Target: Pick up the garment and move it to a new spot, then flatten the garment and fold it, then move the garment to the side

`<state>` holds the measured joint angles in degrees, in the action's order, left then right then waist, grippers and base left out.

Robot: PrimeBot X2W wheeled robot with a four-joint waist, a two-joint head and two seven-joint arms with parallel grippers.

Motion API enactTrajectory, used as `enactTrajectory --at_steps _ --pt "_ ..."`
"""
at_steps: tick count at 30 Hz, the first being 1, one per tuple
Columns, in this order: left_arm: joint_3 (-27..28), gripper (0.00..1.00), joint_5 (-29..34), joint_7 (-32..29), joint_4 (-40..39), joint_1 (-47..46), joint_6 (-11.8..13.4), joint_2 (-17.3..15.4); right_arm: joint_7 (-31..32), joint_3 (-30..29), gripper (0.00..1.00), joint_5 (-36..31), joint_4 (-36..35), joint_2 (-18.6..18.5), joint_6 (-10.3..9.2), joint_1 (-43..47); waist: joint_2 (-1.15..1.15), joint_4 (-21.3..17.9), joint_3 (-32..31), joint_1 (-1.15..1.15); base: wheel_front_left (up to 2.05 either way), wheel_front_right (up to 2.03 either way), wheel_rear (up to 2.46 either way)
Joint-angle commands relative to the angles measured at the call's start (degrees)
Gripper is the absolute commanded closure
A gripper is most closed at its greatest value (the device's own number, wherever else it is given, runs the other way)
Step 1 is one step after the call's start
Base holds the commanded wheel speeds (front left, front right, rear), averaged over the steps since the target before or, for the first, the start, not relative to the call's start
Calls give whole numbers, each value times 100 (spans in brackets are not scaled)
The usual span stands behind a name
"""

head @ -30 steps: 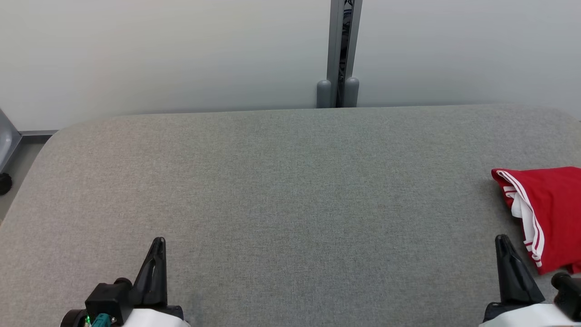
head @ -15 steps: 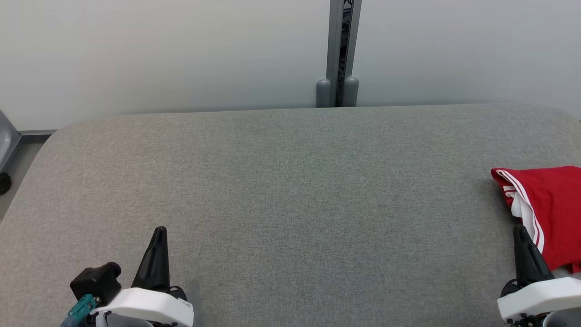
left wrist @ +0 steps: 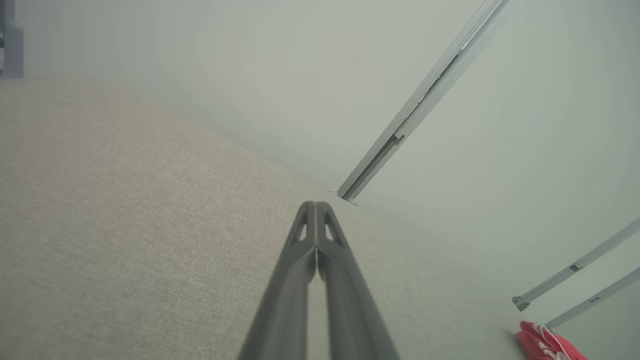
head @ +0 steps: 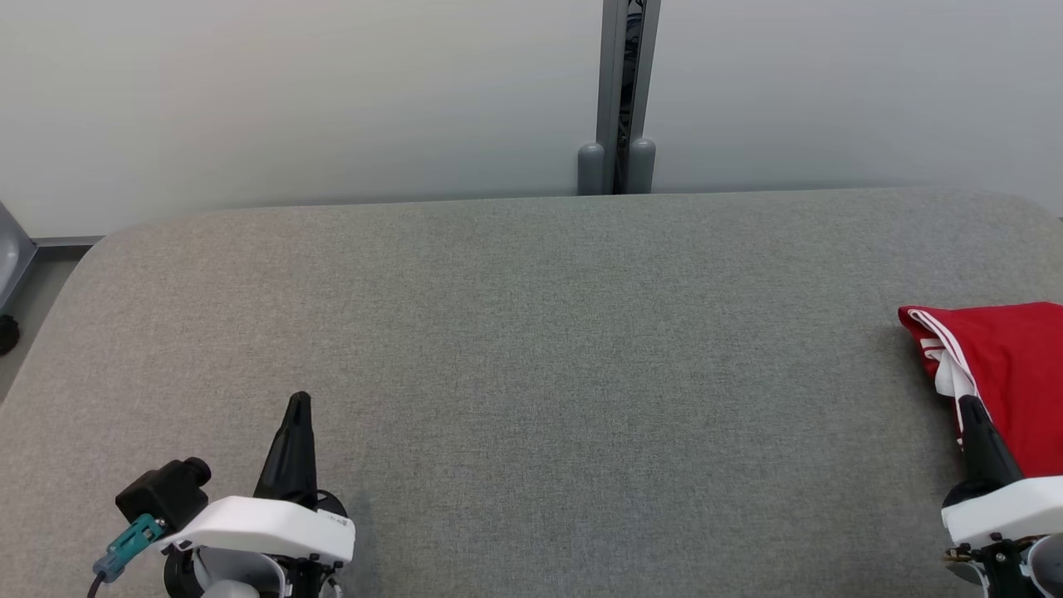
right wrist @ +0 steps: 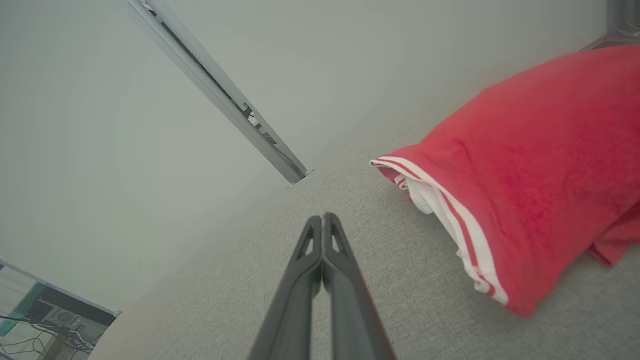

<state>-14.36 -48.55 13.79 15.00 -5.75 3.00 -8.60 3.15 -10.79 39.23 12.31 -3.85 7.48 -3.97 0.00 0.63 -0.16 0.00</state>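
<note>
A red garment [head: 1017,374] with white stripes lies folded at the right edge of the grey padded table [head: 531,357]; it also appears as the red garment [right wrist: 530,175] in the right wrist view and the red garment [left wrist: 545,345] far off in the left wrist view. My right gripper [head: 967,403] is shut and empty, its tips just left of the garment's striped edge; the right gripper [right wrist: 322,217] shows both fingers pressed together above bare table. My left gripper [head: 299,400] sits at the near left, shut with nothing in it; the left gripper [left wrist: 316,205] points over bare fabric.
A pale wall runs behind the table, with a grey vertical post [head: 619,100] at its middle. The table's left corner [head: 91,249] rounds off toward the floor. Shelving with cables [right wrist: 45,320] appears low in the right wrist view.
Both arms have reached a little forward over the table. The right gripper's tips have moved right, up to the garment's striped edge. The garment has not moved.
</note>
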Motion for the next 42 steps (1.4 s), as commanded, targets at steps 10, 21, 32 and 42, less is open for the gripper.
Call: enactTrajectory --at_steps 10,21,32,42 --pt "22 100 -827 -11 149 -424 -194 53 319 -241 100 810 274 -124 1 -444 0 -6 9 0 0 0 0" --pt "19 100 -1632 -21 368 -668 -366 149 628 -449 100 1610 614 -184 2 -751 0 -14 19 0 0 0 0" --pt "15 100 -2297 -28 553 -872 -510 236 882 -613 100 2272 894 -235 2 -1003 0 -21 29 0 0 0 0" --pt "12 100 -2856 -36 705 -1030 -624 301 1088 -742 100 2826 1128 -279 2 -1210 0 -28 38 0 0 0 0"
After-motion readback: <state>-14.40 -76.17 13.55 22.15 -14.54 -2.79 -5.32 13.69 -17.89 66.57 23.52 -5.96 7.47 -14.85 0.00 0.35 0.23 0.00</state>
